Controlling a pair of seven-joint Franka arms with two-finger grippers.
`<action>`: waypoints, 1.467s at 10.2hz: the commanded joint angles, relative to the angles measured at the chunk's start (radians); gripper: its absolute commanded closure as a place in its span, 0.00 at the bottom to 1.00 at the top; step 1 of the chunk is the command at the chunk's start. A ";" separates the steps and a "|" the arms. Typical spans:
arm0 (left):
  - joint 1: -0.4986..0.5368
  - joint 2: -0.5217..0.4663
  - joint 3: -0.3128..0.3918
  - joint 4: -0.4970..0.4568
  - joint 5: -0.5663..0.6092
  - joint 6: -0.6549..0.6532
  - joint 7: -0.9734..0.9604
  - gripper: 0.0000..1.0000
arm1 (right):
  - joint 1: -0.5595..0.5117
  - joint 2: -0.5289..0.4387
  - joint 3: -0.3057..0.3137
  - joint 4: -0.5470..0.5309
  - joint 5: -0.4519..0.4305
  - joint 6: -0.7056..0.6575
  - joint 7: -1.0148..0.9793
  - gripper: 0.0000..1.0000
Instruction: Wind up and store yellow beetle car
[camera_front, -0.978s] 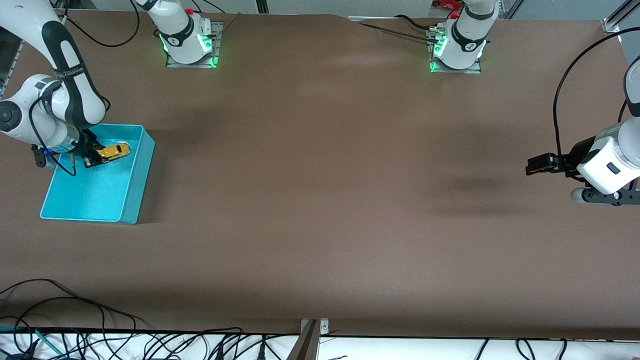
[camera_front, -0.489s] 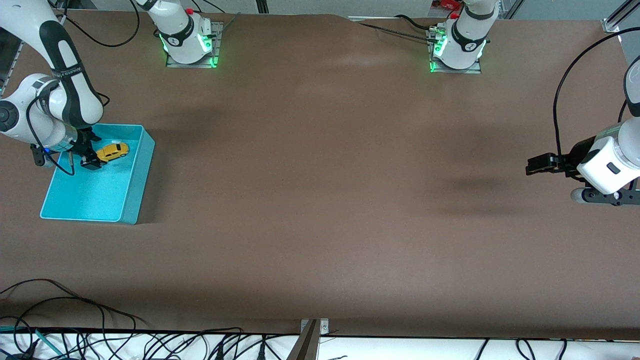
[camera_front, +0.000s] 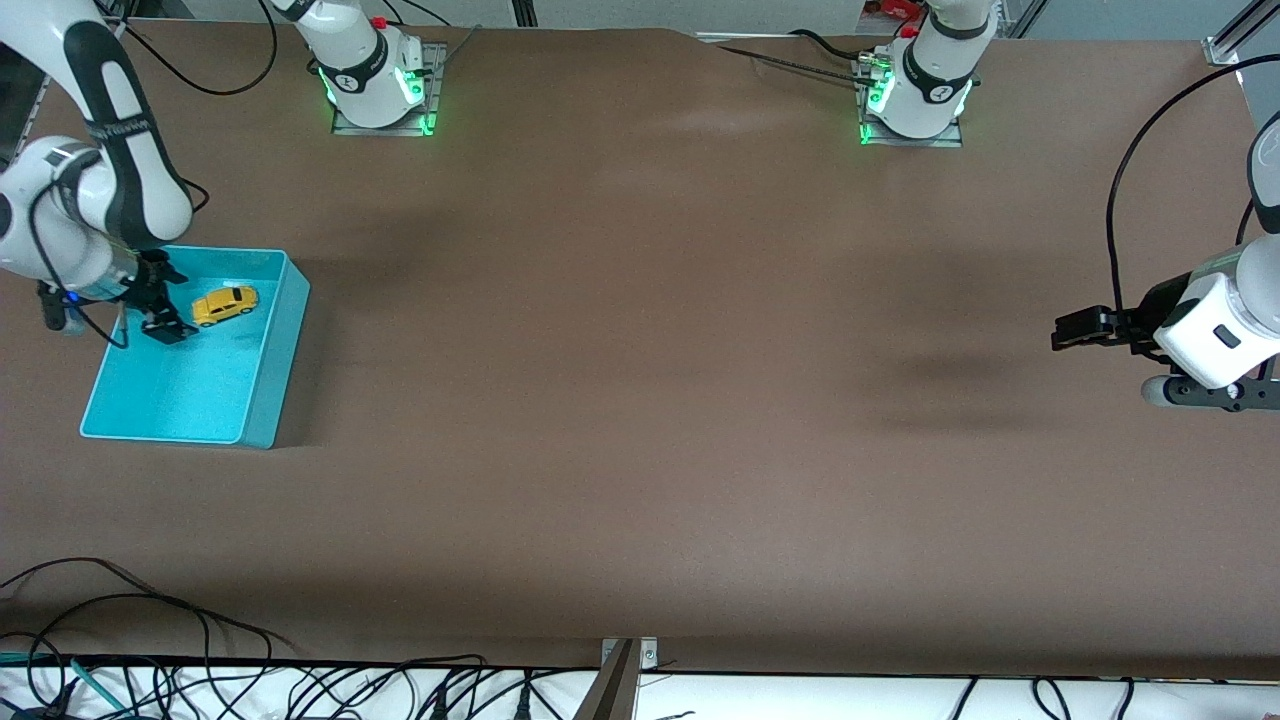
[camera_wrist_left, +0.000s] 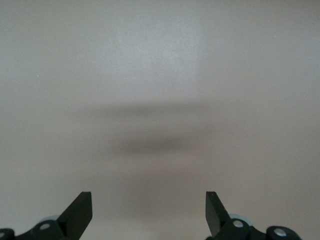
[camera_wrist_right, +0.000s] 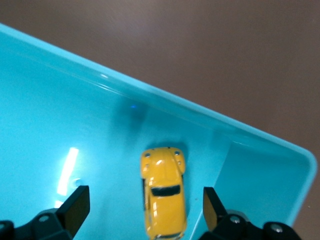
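Right gripper (camera_front: 160, 325) with jaws spread wide and holding nothing, over the turquoise bin (camera_front: 262, 385), just beside the yellow beetle car (camera_front: 224, 304) and apart from it. In the right wrist view, fingertips (camera_wrist_right: 76, 206) seen on either side of the yellow beetle car (camera_wrist_right: 163, 192) with a clear gap to each. Car resting on its wheels on the bin floor, in the part of the bin farther from the front camera, near the wall (camera_wrist_right: 150, 92). Bin standing on the brown table (camera_front: 640, 400) at the right arm's end.

Left gripper (camera_front: 1075, 328) also with jaws open and empty, waiting over bare table at the left arm's end; only blurred tabletop and a soft shadow under its fingertips (camera_wrist_left: 79, 211).
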 joint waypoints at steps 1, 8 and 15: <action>0.000 0.005 0.001 0.016 -0.011 -0.013 0.021 0.00 | -0.008 -0.186 0.011 -0.017 -0.017 -0.052 -0.015 0.00; 0.000 0.005 0.001 0.016 -0.008 -0.013 0.021 0.00 | -0.002 -0.337 0.187 0.181 -0.008 -0.365 -0.023 0.00; 0.002 0.005 0.001 0.016 -0.008 -0.013 0.020 0.00 | -0.027 -0.234 0.259 0.614 0.127 -0.742 -0.434 0.00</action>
